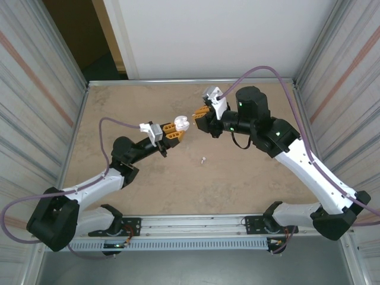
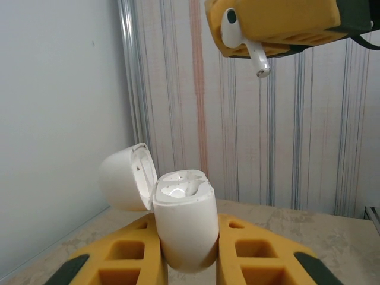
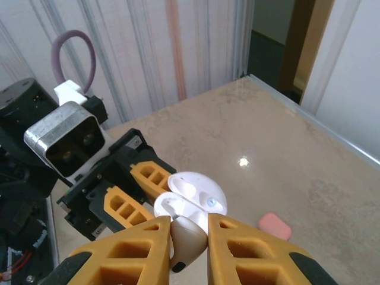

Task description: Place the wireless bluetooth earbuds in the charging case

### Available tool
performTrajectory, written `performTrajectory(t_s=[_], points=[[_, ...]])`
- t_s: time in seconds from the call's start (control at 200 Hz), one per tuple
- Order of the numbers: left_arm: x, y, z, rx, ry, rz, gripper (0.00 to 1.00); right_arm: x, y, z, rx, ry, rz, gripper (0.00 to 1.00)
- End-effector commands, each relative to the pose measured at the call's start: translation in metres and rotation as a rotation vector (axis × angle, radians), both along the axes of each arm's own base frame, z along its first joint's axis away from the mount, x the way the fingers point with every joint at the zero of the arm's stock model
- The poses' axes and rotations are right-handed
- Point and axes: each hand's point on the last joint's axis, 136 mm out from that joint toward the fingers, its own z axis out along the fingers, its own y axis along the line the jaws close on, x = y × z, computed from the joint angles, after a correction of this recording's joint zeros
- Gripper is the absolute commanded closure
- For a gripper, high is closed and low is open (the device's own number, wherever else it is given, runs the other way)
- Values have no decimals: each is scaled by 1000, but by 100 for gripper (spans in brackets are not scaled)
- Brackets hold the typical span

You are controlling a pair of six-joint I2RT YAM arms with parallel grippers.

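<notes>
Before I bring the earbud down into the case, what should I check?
1. The lid of the white case open: ok, swung back.
2. Case secured: ok, left gripper shut on it.
3. The white earbud secured: ok, right gripper shut on it.
4. The stem over the opening: not ok, off to one side in the left wrist view.
5. Slot free: cannot tell, the inside is glared out.

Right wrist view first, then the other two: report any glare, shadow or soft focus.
Right wrist: one bright glare spot on the table; the earbud in the right pincer sits in shade. Left wrist: charging case sharp, a glint in its open well; striped wall behind slightly softer. Top external: even light, faint shadows under the arms; the loose earbud too small for detail.
</notes>
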Motion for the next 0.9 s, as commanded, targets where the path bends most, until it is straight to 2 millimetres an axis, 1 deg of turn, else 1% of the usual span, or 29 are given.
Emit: performTrajectory(t_s=[0.0,0.14,0.286,0.566,0.807,0.897], points=[[-10,-4,24,-39,-70,-44,100,-6,13,14,9,-63,64,81],[-11,-5,25,-41,-72,-50,100,-8,26,11,-13,-85,86,81],[-12,-5,26,-43,-74,-51,100,-2,33,5,-34,-96,76,81],[-12,-5,26,-43,-76,-53,100,7,36,-3,-56,-99,52,81],[-13,-5,26,-43,-75,-52,100,11,37,-8,-68,-99,42,81],[-13,-4,27,-46,-78,-52,100,11,38,-12,-78,-93,42,81]])
